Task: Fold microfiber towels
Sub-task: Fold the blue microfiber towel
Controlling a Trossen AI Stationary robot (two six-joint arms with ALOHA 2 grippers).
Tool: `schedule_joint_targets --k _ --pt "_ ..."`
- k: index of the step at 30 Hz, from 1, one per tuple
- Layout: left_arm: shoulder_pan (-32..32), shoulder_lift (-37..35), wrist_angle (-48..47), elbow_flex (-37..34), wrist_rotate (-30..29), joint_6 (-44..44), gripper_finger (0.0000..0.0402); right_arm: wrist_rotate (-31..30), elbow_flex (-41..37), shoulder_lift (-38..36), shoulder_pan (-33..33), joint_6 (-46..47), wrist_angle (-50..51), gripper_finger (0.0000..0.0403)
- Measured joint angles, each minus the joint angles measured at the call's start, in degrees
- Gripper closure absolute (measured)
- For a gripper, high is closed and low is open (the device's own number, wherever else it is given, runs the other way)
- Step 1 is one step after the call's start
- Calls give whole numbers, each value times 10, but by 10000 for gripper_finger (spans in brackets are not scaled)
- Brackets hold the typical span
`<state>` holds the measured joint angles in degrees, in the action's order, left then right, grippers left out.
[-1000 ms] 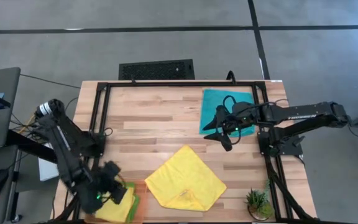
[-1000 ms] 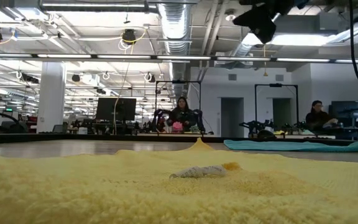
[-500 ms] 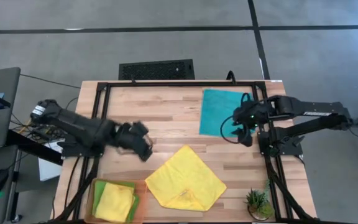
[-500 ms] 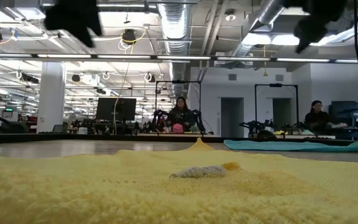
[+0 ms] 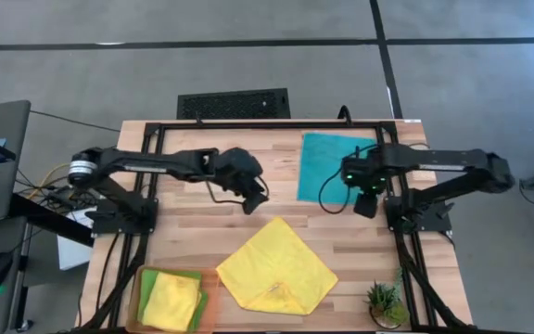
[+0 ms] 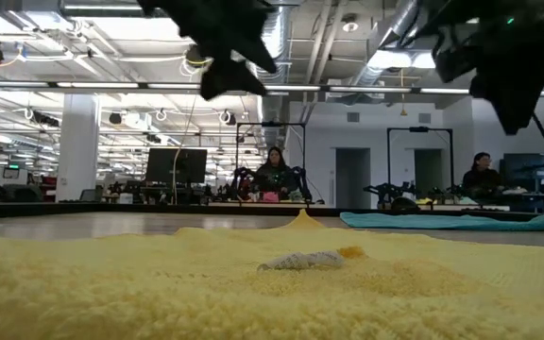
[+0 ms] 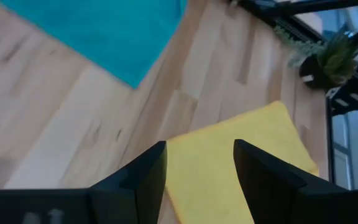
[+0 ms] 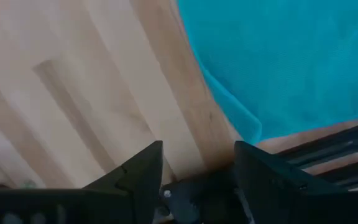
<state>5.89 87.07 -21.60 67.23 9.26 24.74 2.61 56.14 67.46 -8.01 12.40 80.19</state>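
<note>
Left end effector (image 5: 254, 197) parted, empty — just beyond it, yellow towel (image 5: 277, 267); right end effector (image 5: 363, 200) parted, empty — beside teal towel (image 5: 334, 165).

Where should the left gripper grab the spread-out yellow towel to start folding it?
Probably the far corner of the yellow towel. It lies flat as a diamond, that corner pointing toward the left gripper, which hovers open just beyond it. Come straight down and pinch the tip, since the flat cloth offers no raised edge elsewhere.
</note>
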Motion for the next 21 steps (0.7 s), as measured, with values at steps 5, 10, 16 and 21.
schedule_joint_targets --k 5,10,16,21 --pt "9 52 28 0 30 -3 223 1 -1 75 -34 -20 2 182" --pt "10 69 33 -1 38 -4 223 1 0 158 -55 -64 8 182" --pt "12 53 37 2 24 -30 223 -30 0 233 -60 -124 -5 182" --pt "15 54 37 14 21 -36 223 -49 0 271 -59 -144 -30 182"
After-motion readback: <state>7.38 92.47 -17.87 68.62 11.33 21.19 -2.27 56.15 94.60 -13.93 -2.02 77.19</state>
